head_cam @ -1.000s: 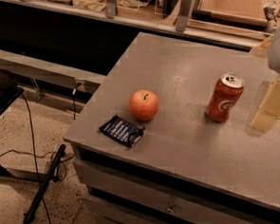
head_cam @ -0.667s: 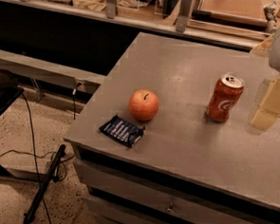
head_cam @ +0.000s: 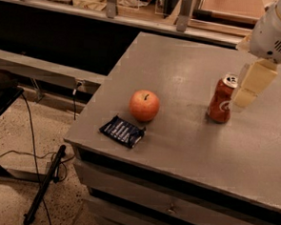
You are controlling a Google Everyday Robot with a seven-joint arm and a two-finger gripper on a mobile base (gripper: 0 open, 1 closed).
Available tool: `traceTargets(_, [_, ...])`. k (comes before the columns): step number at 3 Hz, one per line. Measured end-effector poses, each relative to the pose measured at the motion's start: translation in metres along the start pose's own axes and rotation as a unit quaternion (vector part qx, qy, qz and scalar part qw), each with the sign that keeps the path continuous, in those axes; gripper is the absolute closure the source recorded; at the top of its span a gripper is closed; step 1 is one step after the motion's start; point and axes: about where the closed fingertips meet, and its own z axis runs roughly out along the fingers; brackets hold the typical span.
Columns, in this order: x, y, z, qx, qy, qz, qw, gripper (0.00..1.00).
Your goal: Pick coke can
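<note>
The coke can (head_cam: 221,99) is red with white script and a silver top. It stands upright on the right part of the grey table (head_cam: 181,69). My gripper (head_cam: 245,96) hangs from the white arm (head_cam: 279,27) at the upper right. It sits just right of the can, its cream tip level with the can's upper half and very close to it. I cannot tell whether it touches the can.
A red-orange apple (head_cam: 144,105) sits left of the can, with a dark snack packet (head_cam: 122,131) near the table's front left edge. Drawers run under the table front. A shelf with clutter lies behind, and cables and a black stand are on the floor at left.
My gripper has moved left, closing in on the can's right side. The can, apple and packet have not moved.
</note>
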Motion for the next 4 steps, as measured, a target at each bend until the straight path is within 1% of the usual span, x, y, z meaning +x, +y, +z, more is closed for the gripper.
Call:
traceTargets(1, [0.003,-0.029,0.035,-0.017,0.000,0.021,0.9996,0.00])
traceTargets(2, [0.004,-0.035,0.044,-0.021,-0.001,0.025,0.9995,0.00])
traceTargets(3, [0.003,-0.036,0.044,-0.019,-0.002,0.024,0.9995,0.14])
traceTargets(4, [0.002,-0.036,0.045,-0.017,-0.003,0.024,0.9996,0.38])
